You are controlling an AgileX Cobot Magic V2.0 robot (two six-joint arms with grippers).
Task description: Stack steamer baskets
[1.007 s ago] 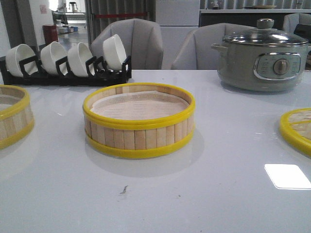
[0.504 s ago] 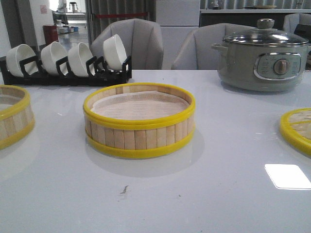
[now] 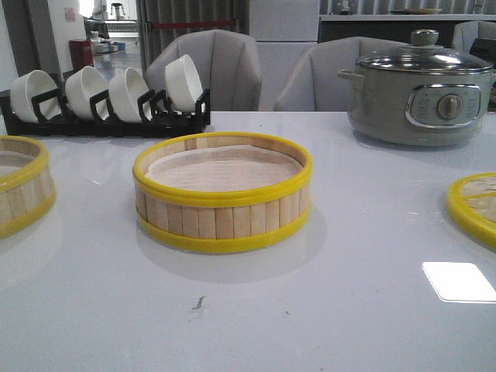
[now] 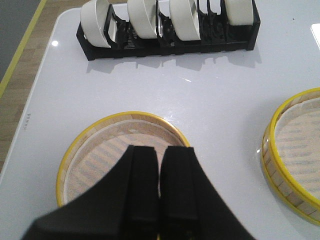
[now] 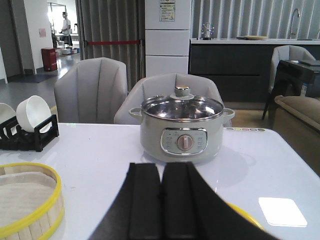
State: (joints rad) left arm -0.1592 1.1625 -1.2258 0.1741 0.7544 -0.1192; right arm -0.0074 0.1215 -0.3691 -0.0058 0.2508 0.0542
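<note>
Nothing stacked yet. Left gripper [image 4: 160, 172], jaws pressed together and empty, hangs over the left slatted yellow-rimmed basket [image 4: 95, 155]; centre basket [image 3: 222, 191] sits on the counter [image 3: 349, 310]. Right gripper [image 5: 162, 200] likewise closed, empty. Next: open, grasp rim.

Almost nothing differs from the earlier front views. The centre steamer basket [image 3: 222, 193] sits a hair further right in the frame than one second ago, and the lid [image 3: 473, 205] at the right edge likewise. That slight shift is shared across the whole scene.
</note>
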